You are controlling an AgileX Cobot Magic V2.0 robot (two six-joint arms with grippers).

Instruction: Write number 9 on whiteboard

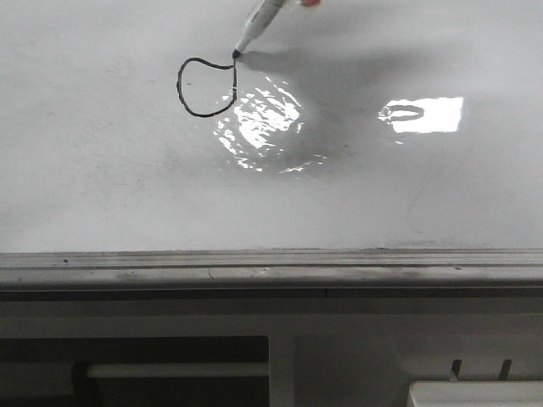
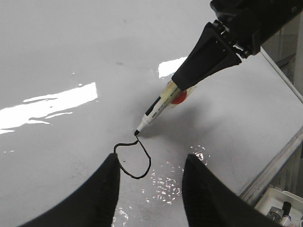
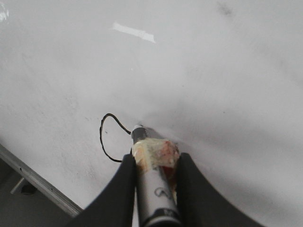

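Note:
The whiteboard [image 1: 102,170] lies flat, glossy white-grey. The number 9 [image 1: 204,86] shows on it as a thin black rounded loop only. My right gripper [image 3: 155,161] is shut on a white marker [image 3: 154,189] wrapped in tape. The marker [image 1: 259,21] slants down with its black tip touching the top right of the loop. The loop also shows in the right wrist view [image 3: 106,137] and the left wrist view [image 2: 135,158]. My left gripper [image 2: 151,163] is open and empty, held back short of the loop; the marker [image 2: 158,108] and right gripper [image 2: 189,80] are beyond it.
The grey metal lower rail [image 1: 271,267] runs along the board's near edge. A bright glare patch [image 1: 263,127] lies just right of the loop, another [image 1: 424,114] farther right. A white tray [image 2: 279,208] with small items sits off the board's edge.

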